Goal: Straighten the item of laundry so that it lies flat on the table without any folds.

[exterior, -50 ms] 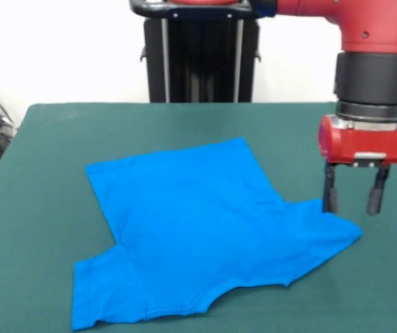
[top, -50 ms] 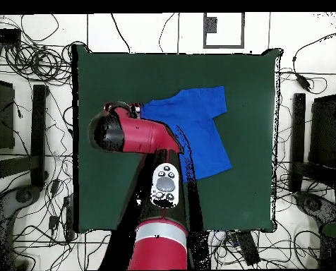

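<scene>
Nearly flat blue T-shirt (exterior, -50 ms: 198, 229), sleeves spread.

Front camera sits low and near; overhead looks straight down; both share the table (exterior, -50 ms: 39, 208).

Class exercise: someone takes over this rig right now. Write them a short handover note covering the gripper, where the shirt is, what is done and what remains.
Gripper: open, empty, fingers pointing down, at the edge of one sleeve of the bright blue short-sleeved T-shirt.
Shirt: spread on the dark green felt-covered table, near its middle, both sleeves out.
Done: the body looks mostly flat in the front view.
Left: the sleeve by the gripper looks slightly creased and bunched; smooth it, then check the hems. The arm hides part of the shirt in the overhead view.
</scene>
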Available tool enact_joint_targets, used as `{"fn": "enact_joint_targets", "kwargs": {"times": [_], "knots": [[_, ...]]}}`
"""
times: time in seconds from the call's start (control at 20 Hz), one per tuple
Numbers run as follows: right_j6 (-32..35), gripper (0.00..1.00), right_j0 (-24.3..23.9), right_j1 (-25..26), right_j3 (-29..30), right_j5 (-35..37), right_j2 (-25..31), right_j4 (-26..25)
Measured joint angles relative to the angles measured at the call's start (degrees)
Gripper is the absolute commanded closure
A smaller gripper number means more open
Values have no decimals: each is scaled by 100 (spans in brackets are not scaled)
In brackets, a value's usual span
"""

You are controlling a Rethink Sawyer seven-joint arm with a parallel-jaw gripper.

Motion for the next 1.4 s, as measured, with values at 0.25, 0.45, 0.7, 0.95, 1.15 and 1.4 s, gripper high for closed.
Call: {"fn": "enact_joint_targets", "kwargs": {"times": [0.25,0.45,0.7,0.95,1.15,1.4], "knots": [[0,0,-102,50,138,-3,1,-33],[0,0,-118,67,256,-80,7,-71],[0,0,-112,78,330,-230,10,-71],[0,0,-75,129,335,-434,9,-70],[0,0,-31,275,334,-526,10,-69],[0,0,-1,445,333,-588,9,-67]]}}
